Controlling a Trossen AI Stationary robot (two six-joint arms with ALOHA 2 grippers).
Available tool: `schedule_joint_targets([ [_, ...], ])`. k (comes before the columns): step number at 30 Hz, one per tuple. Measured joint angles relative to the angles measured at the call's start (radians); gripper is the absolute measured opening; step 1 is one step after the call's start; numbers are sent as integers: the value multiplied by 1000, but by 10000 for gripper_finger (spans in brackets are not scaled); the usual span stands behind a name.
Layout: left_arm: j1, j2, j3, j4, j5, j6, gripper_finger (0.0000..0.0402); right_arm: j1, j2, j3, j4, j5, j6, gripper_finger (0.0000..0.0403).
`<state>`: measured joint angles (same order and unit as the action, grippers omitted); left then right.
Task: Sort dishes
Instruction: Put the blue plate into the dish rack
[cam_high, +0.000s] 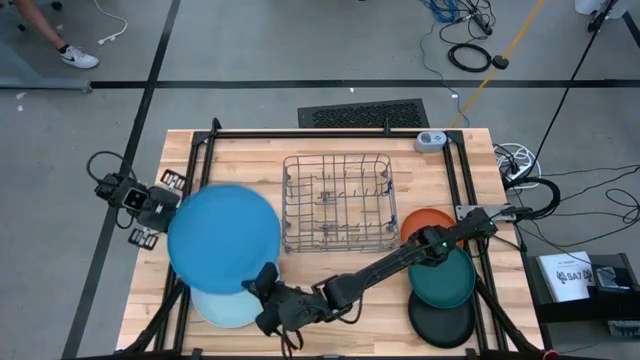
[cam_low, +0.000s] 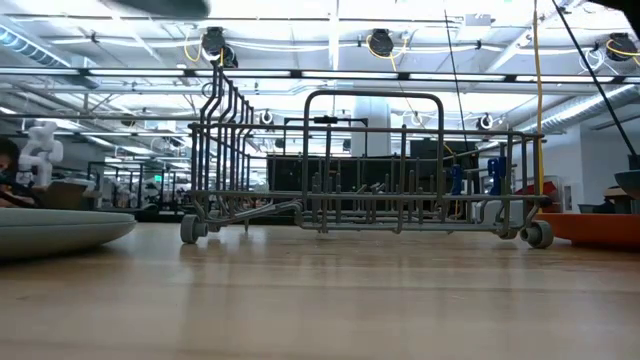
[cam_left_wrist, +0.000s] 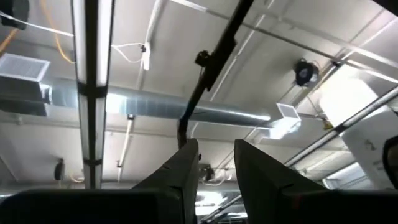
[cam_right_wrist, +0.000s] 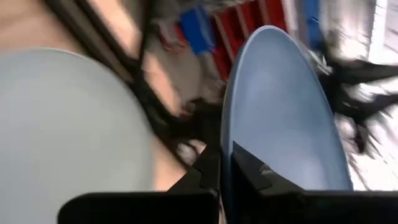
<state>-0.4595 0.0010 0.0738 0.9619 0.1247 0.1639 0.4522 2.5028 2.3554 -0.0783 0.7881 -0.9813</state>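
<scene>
- The right gripper (cam_high: 262, 285) reaches across the near edge of the wooden tabletop (cam_high: 330, 300) towards its left side, and its fingers (cam_right_wrist: 249, 165) are pressed together on the rim of the large round blue plate (cam_high: 224, 237); the rim passes between them in the right wrist view.
- That blue plate is held up off the tabletop, over the left half, just beside the grey wire dish rack (cam_high: 337, 202) at the centre.
- A pale blue round plate (cam_high: 228, 306) lies flat on the tabletop near the front left corner, partly under the blue one.
- The left gripper (cam_left_wrist: 216, 168) points up at the ceiling near the left edge; its fingers stand slightly apart with nothing between them, as far as its wrist view lets me judge.
- Along the right edge lie a small orange plate (cam_high: 428, 222), a teal plate (cam_high: 445, 282) and a black plate (cam_high: 442, 322), overlapping in a row.
</scene>
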Motion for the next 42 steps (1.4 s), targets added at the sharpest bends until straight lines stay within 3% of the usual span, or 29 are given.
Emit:
schedule_joint_targets([
  [7, 0, 0, 0, 1, 152, 0, 105, -8, -86, 1, -38, 381, 4, 3],
  [12, 0, 0, 0, -2, 159, -1, 105, -22, -159, 1, -273, 473, 234, 3],
  [16, 0, 0, 0, -3, 162, -2, 105, -25, -252, 1, -647, 562, 626, 3],
  [22, 0, 0, 0, -9, 162, -2, 105, 20, -375, 1, -1339, 708, 1418, 3],
  [24, 0, 0, 0, -10, 161, -1, 105, 54, -399, 1, -1484, 738, 1664, 3],
  [29, 0, 0, 0, -10, 106, -1, 105, 118, -438, -62, -1446, 757, 1714, 3],
  [35, 0, 0, 0, -33, 24, -2, 105, 166, -444, -125, -1478, 737, 1949, 3],
  [42, 0, 2, 1, -38, -10, -28, 105, 227, -445, -290, -1495, 723, 2341, 3],
])
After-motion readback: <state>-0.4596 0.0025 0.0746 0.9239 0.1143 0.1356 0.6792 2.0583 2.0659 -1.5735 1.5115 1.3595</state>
